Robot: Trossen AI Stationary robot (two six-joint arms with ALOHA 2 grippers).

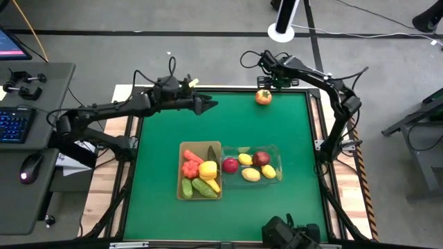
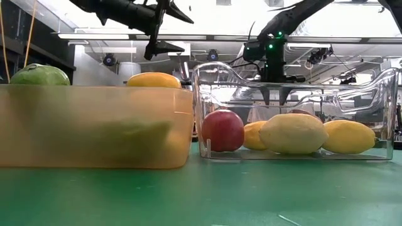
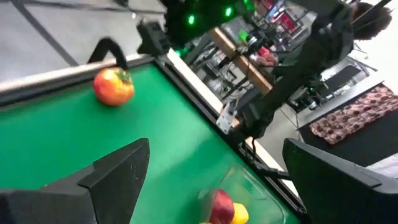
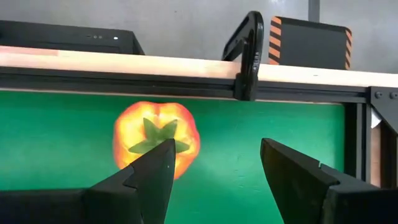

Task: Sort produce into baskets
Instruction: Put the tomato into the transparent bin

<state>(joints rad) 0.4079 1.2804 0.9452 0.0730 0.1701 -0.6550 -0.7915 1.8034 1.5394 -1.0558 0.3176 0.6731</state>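
Green felt-covered table (image 1: 159,173): translucent tan rect. bin (image 1: 184,171) at centre holds veg, touching clear plastic bin (image 1: 276,151) at its 3 o'clock w/ lemons + red apples. Left gripper (image 1: 206,105), 11 o'clock of the bins, hangs high above the mat, jaws wide, nothing in them. Right gripper (image 4: 214,165) near table's 12 o'clock edge, just beside last loose item, jaws part-open and empty, one finger overlapping the fruit in the wrist view. Item: small round red-orange toy tomato w/ green stem star (image 1: 263,97), stem up, alone near far edge. Judgement: light, hard, smooth plastic, prob. rolls and slips easily; take across widest part, fingers either side of stem, centred so it doesn't squirt out.
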